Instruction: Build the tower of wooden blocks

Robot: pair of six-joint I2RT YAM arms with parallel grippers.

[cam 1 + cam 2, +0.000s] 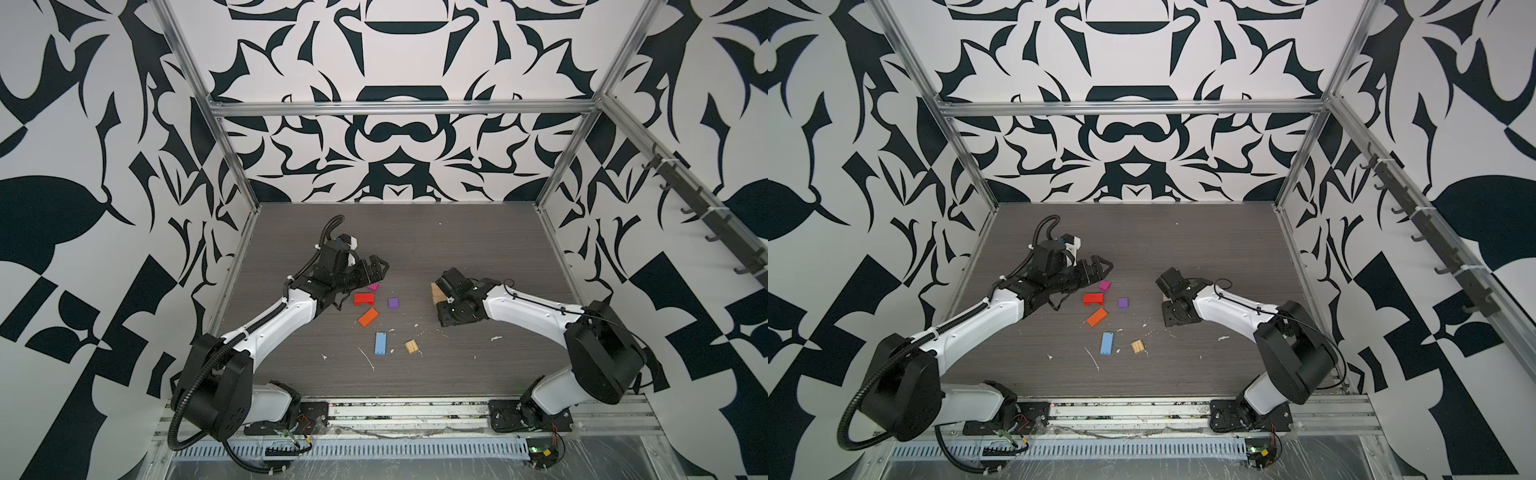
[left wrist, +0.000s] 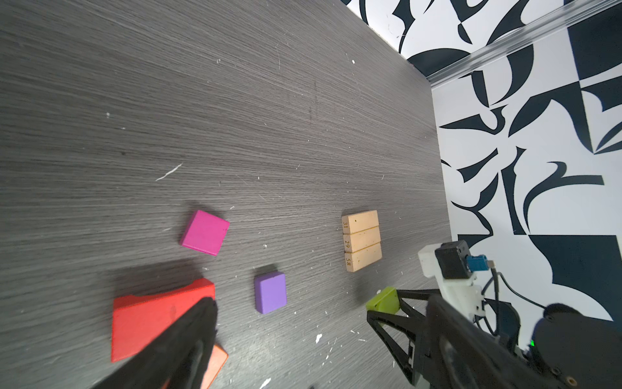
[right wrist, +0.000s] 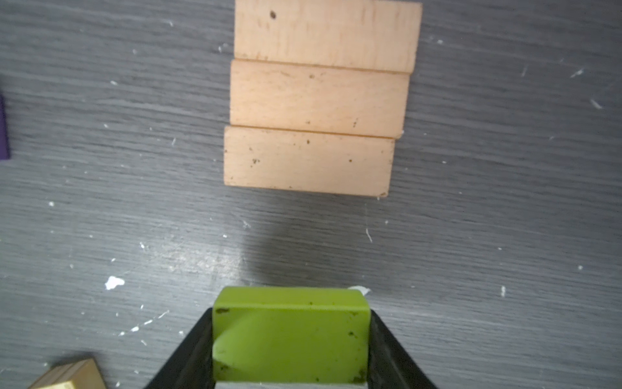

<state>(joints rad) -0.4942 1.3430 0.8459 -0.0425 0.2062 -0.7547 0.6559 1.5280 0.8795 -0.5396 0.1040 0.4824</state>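
My left end effector [image 1: 379, 272] is spread wide and empty, hanging over the loose pile on the table [image 1: 457, 241]. Under and beside it lie the red block [image 1: 364, 298], the orange block [image 1: 368, 317] and the magenta cube [image 1: 373, 286]. Further right are the blue block [image 1: 380, 343], the purple cube [image 1: 393, 302] and the ridged tan square [image 1: 411, 346], all flat and apart. Right of centre sit three tan planks [image 3: 316, 99] side by side, touching. That's the tower base, with nothing stacked on it yet. My right end effector [image 3: 291, 350] is pinching the green block [image 3: 289, 323], held off the table just short of the planks. Step looks like green onto base. Next I'd carry it forward over the planks, keep it level, lower until it seats, then let go without nudging the planks apart.
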